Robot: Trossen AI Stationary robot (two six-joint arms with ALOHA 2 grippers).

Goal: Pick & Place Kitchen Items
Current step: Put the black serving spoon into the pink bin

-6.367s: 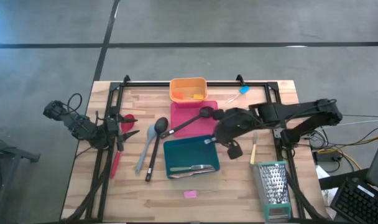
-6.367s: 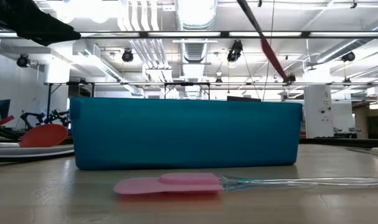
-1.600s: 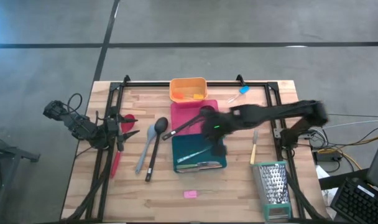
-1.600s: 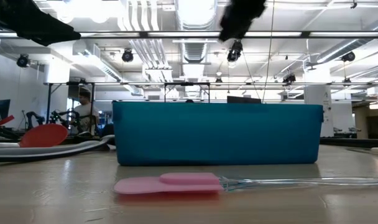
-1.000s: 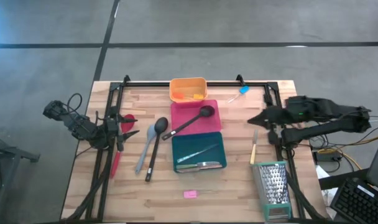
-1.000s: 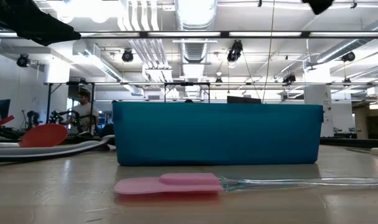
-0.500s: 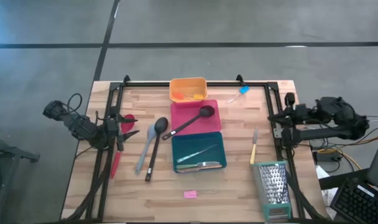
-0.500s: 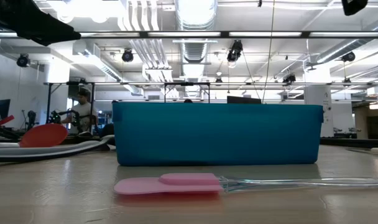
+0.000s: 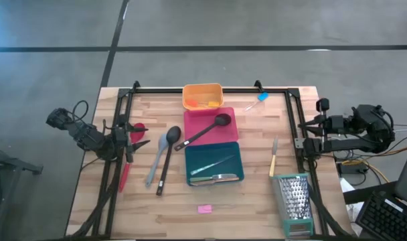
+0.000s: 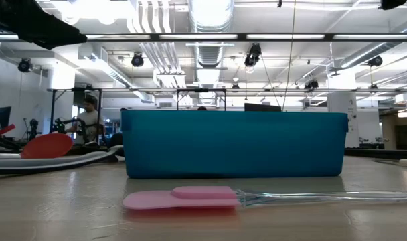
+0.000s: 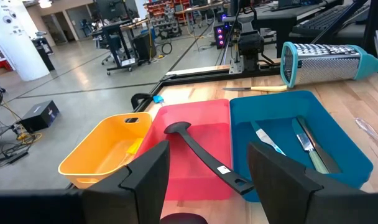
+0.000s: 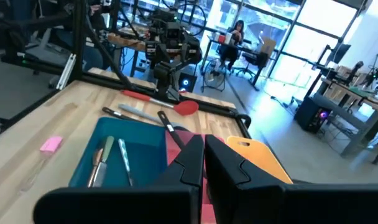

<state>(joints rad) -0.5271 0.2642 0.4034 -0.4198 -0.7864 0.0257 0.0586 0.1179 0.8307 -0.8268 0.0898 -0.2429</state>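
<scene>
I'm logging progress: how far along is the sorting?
Done: three utensils lie in the teal tray, a black spoon on the pink tray, small pieces in the orange tray. In hand: nothing; the left gripper is open, the right gripper shut and empty, both at the table's sides. Left: grey spoon, second black spoon, red spatula, knife, pink spatula.

Pale wood-plank table (image 9: pixel 257 201), black frame rails along its edges. Centre of the high view, top to bottom: orange tray (image 9: pixel 202 96), pink tray (image 9: pixel 210 127), teal tray (image 9: pixel 213 165). Black spoon (image 9: pixel 203 131) across the pink tray. Three utensils (image 9: pixel 213 179) in the teal. Left of the trays: grey spoon (image 9: pixel 158 157), second black spoon (image 9: pixel 167 158), red spatula (image 9: pixel 131 150). Right: yellow-handled knife (image 9: pixel 273 164); metal box grater (image 9: pixel 294 204), teal trim. Bottom centre: small pink piece (image 9: pixel 204 209). Upper right: blue piece (image 9: pixel 262 97). Both arms dark.
</scene>
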